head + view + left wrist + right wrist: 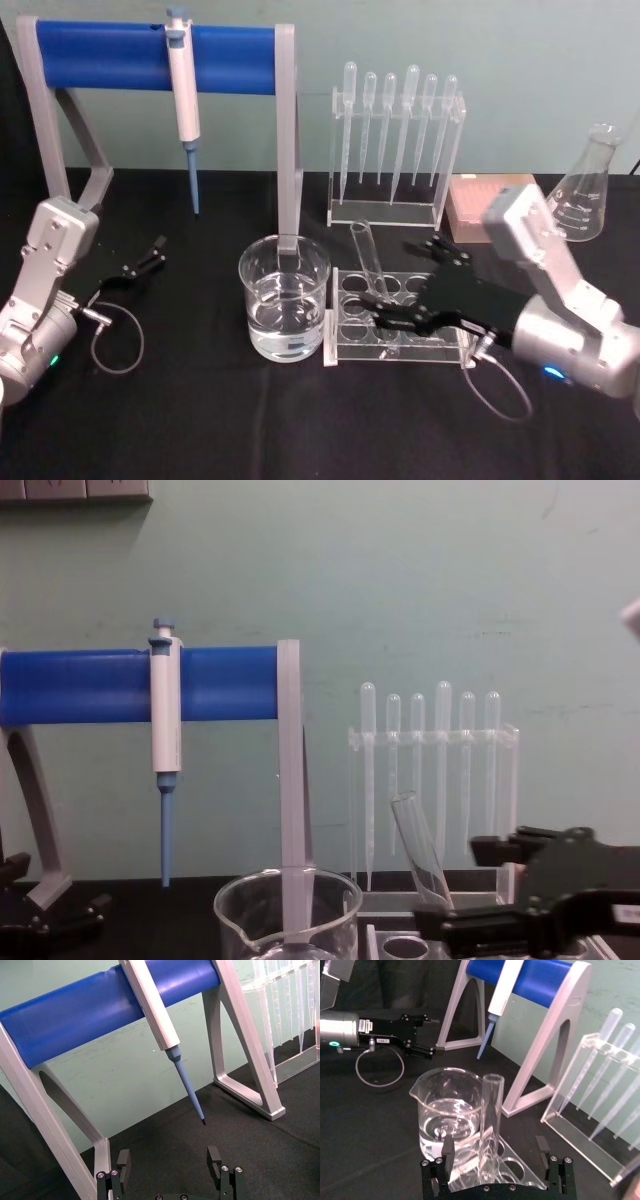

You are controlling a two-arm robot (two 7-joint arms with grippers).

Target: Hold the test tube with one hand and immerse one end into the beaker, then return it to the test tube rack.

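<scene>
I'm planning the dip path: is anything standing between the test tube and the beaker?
Nothing visible does. The test tube leans in the rack at the end next to the beaker, with open space above the beaker's rim. The right gripper, open, straddles the test tube's lower part; the left gripper is parked far left, open.

— Where do we locate the test tube (370, 262)?
— Tilted in the rack (420, 352), open rim leaning toward the beaker (250, 290), between the right gripper's (398, 285) parted fingers.
— And the beaker?
— Wide, spouted, upright just beside the rack, partly filled with clear liquid.
</scene>
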